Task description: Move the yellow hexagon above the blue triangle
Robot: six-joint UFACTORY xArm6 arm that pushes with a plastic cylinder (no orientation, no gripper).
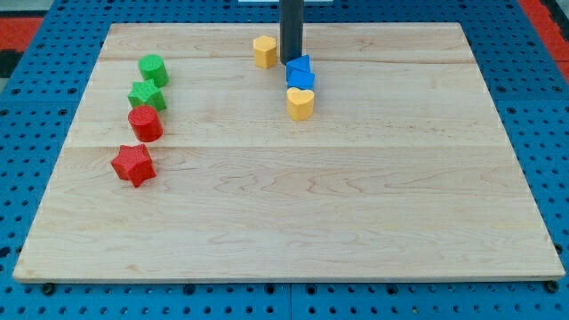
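Note:
The yellow hexagon (265, 51) lies near the board's top edge, a little left of centre. The blue triangle (300, 65) lies just to its lower right, with a blue cube (301, 81) pressed against its lower side. My dark rod comes down from the view's top, and my tip (291, 61) rests between the two. It is close to the hexagon's right side and at the triangle's upper left corner. I cannot tell whether it touches either one.
A yellow heart (300, 103) sits just below the blue cube. On the left, running downward, lie a green cylinder (153, 69), a green star (146, 94), a red cylinder (145, 123) and a red star (133, 164). The wooden board (293, 222) lies on a blue pegboard.

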